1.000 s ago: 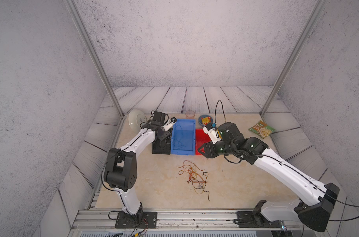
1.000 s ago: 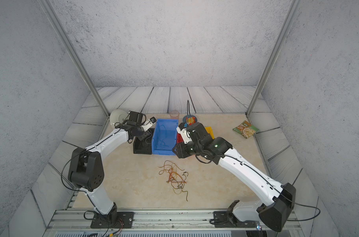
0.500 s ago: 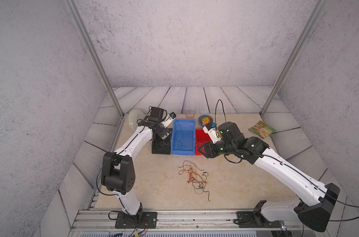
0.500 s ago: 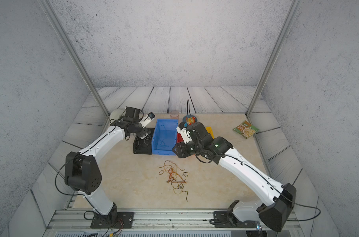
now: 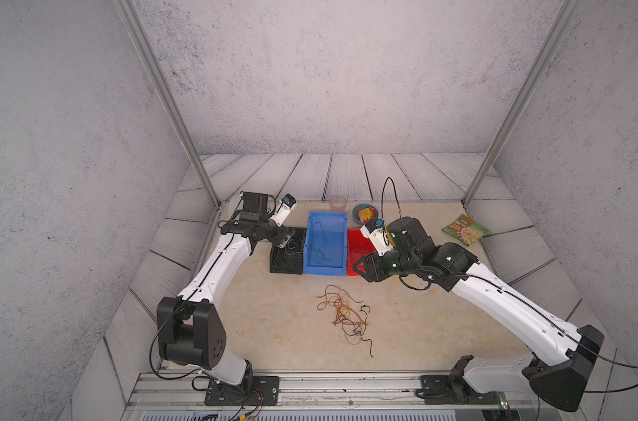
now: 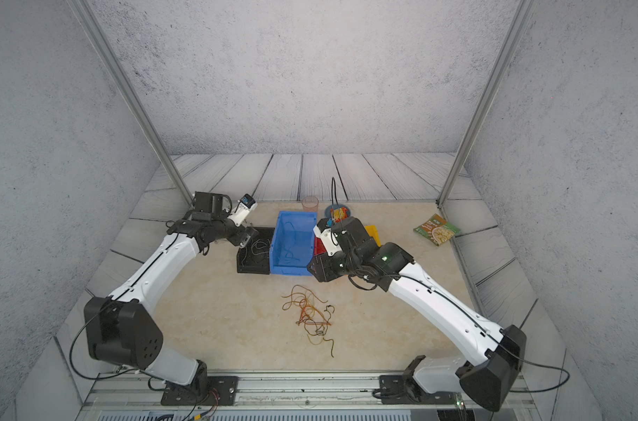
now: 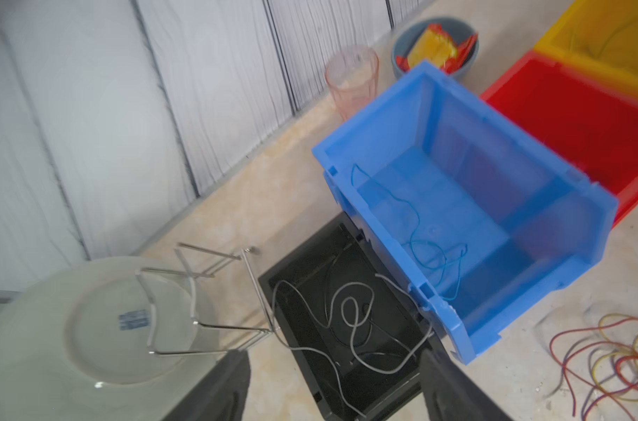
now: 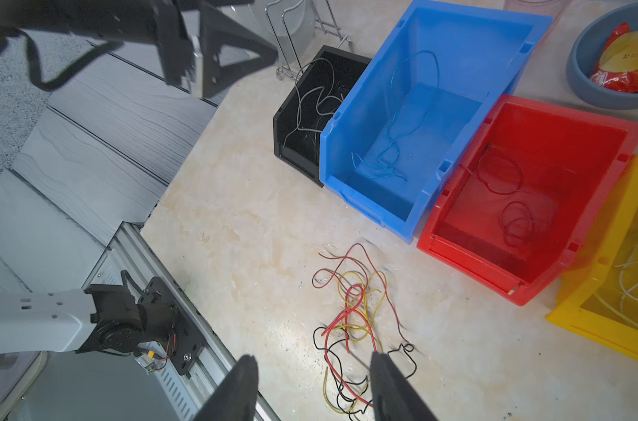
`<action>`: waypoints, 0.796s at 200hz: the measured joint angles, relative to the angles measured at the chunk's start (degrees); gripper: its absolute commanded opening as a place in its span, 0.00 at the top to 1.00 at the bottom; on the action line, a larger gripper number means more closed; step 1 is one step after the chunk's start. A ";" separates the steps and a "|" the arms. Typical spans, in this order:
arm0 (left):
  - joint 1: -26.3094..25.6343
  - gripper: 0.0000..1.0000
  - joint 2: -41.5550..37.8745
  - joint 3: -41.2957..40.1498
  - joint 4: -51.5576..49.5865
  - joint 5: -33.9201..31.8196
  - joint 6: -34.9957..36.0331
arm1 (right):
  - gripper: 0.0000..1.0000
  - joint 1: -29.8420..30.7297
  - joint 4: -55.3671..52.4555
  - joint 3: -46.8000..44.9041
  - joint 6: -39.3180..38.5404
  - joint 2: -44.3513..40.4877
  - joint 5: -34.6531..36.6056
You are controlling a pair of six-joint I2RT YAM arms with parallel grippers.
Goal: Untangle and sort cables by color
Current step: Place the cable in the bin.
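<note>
Nearest, just toward 6 o'clock from the middle of the beige stone-patterned desk (image 5: 266,320), lies a loose tangle of thin floppy cables (image 5: 346,317). Its red, yellow and a few black strands loop over one another, and one dark end trails off toward 5 o'clock. At 1 o'clock from the tangle the right pincer (image 8: 312,359) hangs above the desk. Its two black fingers are parted and hold nothing. At 12 o'clock from the tangle four open plastic bins stand side by side in a row. From 11 to 1 o'clock they are a small black plastic bin (image 5: 286,269), a larger blue plastic bin (image 5: 325,271), a red plastic bin (image 8: 470,255) and a yellow plastic bin (image 8: 609,328). The black one holds a curled grey-black strand (image 7: 350,320), the blue one thin blue strands (image 7: 430,251), the red one dark red loops (image 8: 510,204) and the yellow one pale yellow strands (image 8: 634,277). The left pincer (image 7: 332,355) hovers over the black bin with its fingers spread wide and empty. Farther off, at 12 o'clock, stand a translucent pink cup (image 5: 338,202) and a grey-blue bowl (image 5: 354,213) of snack packets. A green snack packet (image 5: 465,229) lies at 2 o'clock. At 10 o'clock a white plate (image 7: 91,328) leans in a wire rack (image 7: 201,291).
</note>
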 measured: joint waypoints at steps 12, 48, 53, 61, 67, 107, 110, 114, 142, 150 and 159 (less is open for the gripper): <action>0.00 0.22 2.43 -1.03 0.39 -0.94 0.85 | 0.46 0.00 -0.17 0.00 -0.04 0.00 0.00; 0.04 0.30 7.15 -0.76 0.63 -2.12 2.10 | 0.46 -0.02 -0.35 0.00 -0.20 0.00 0.22; 0.04 0.34 7.43 -0.61 0.68 -2.21 2.36 | 0.46 -0.02 -0.37 0.00 -0.20 0.00 0.22; 0.04 0.42 7.91 -0.37 0.81 -2.58 2.69 | 0.46 -0.02 -0.37 0.00 -0.20 0.00 0.22; 0.04 0.47 8.35 -0.11 0.92 -2.80 3.13 | 0.46 -0.02 -0.35 0.00 -0.20 0.00 0.22; 0.00 0.70 13.79 1.79 4.50 -7.98 6.47 | 0.46 -0.02 -0.37 0.00 -0.22 0.00 0.20; 0.00 0.71 14.36 2.03 4.74 -8.55 6.56 | 0.46 0.00 -0.37 0.00 -0.22 0.00 0.22; 0.02 0.71 15.15 2.32 5.25 -9.20 6.99 | 0.46 0.00 -0.39 0.00 -0.22 0.00 0.22; 0.04 0.71 19.10 4.15 7.10 -12.04 9.31 | 0.46 -0.02 -0.46 0.00 -0.39 0.00 0.39; 0.04 0.70 19.80 4.68 7.45 -12.46 9.70 | 0.46 0.00 -0.59 0.00 -0.50 0.02 0.39; 0.04 0.70 20.39 5.22 8.04 -13.27 10.23 | 0.45 -0.02 -0.92 0.04 -0.96 0.20 0.37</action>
